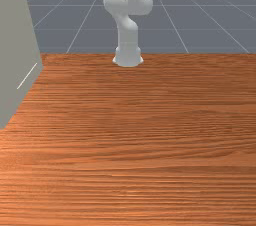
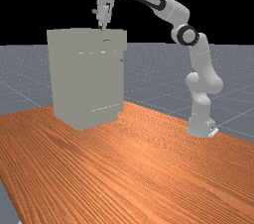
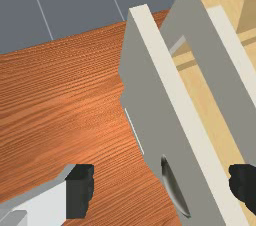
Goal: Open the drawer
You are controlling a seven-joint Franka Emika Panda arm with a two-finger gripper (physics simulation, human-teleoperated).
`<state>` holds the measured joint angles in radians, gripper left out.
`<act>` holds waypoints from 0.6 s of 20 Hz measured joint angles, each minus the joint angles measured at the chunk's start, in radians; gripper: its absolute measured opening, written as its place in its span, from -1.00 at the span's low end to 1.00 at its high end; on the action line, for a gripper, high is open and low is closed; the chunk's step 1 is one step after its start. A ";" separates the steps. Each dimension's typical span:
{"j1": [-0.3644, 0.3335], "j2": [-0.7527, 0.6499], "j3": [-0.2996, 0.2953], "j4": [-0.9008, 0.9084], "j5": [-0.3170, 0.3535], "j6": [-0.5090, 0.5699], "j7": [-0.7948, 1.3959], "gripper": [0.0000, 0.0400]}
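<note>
A grey gridded floor (image 2: 163, 69) is spreading out below and beyond the claw (image 2: 103, 26). The orange-brown wooden table (image 2: 134, 168) is lying beneath it, carrying everything. The tall grey cabinet (image 2: 89, 79) is standing on the table right under the claw, with its upper edge coming close to the fingertips. The white and grey Panda arm (image 2: 176, 12) is holding the claw out over the cabinet, pointing it down, while the arm's base (image 2: 200, 125) is sitting on the table well apart from it.

The drawer (image 3: 215, 125) is lying just below the claw and is standing partly open: its grey drawer front (image 3: 150, 95) is keeping apart from the grey wall (image 3: 205, 50) behind it, and pale wood is showing in the gap. In the wrist view the claw (image 3: 162, 187) is spreading its two fingers wide, and it is gripping nothing. The drawer front is running between them, one finger (image 3: 80, 190) hanging on the outer side, where the table is showing below, the other (image 3: 243, 185) hanging on the side of the drawer's inside. The small curved handle (image 3: 175, 188) is sitting on the outer face, between the fingers as the wrist view is showing it.
</note>
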<state>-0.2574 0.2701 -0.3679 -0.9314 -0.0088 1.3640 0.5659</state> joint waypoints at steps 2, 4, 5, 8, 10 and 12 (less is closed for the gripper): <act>0.008 -0.003 0.000 0.001 0.005 -0.017 0.001 1.00; 0.027 -0.017 0.005 -0.008 0.012 -0.043 -0.001 1.00; 0.036 -0.024 0.007 -0.015 0.014 -0.049 0.001 1.00; 0.059 -0.047 0.010 -0.041 0.021 -0.058 0.016 1.00; 0.075 -0.065 0.016 -0.059 0.029 -0.063 0.039 1.00; 0.103 -0.100 0.037 -0.098 0.035 -0.070 0.073 1.00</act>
<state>-0.1547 0.1698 -0.3307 -1.0290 0.0262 1.2940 0.6385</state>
